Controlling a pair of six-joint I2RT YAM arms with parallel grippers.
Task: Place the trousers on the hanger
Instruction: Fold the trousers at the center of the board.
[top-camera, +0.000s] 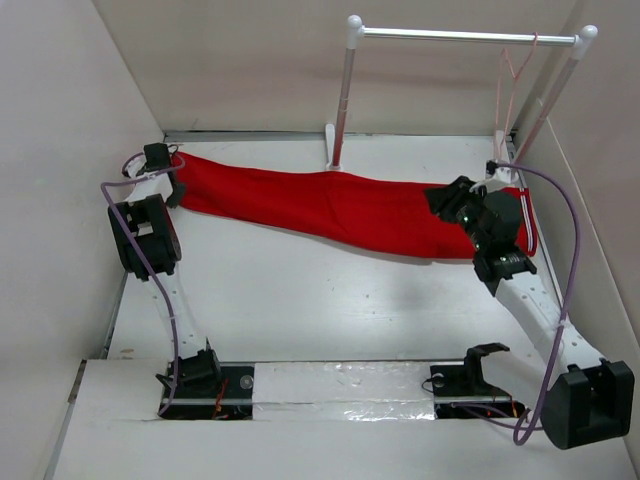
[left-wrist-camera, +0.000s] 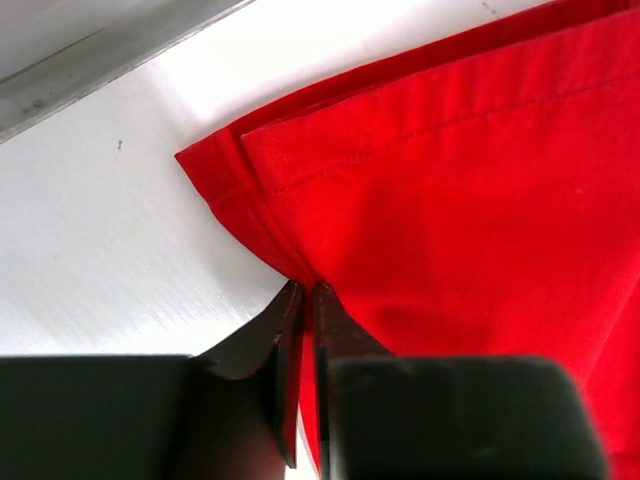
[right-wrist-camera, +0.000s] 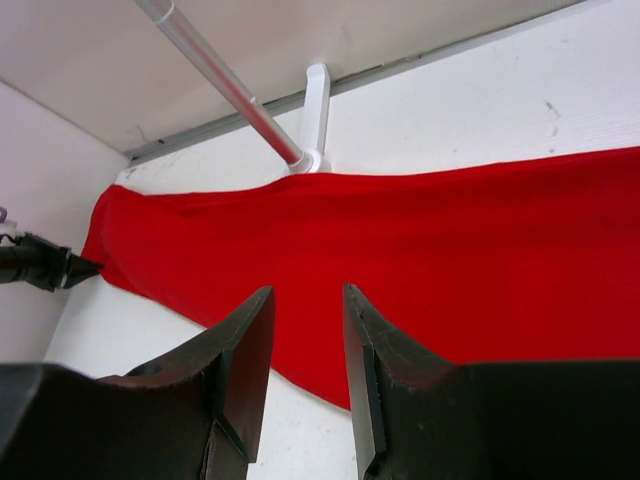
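Observation:
The red trousers (top-camera: 330, 205) lie stretched flat across the back of the table, from far left to far right. My left gripper (top-camera: 173, 187) is at their left end. In the left wrist view it (left-wrist-camera: 303, 292) is shut on the folded edge of the red cloth (left-wrist-camera: 450, 200). My right gripper (top-camera: 447, 198) hovers over the right part of the trousers. In the right wrist view it (right-wrist-camera: 308, 300) is open and empty, with the trousers (right-wrist-camera: 420, 250) beyond its jaws. The pale pink hanger (top-camera: 512, 68) hangs from the right end of the rack bar.
A rack with white posts and a silver bar (top-camera: 460, 36) stands at the back, its left foot (top-camera: 335, 150) touching the trousers' far edge. The left post also shows in the right wrist view. Walls close in at the left, back and right.

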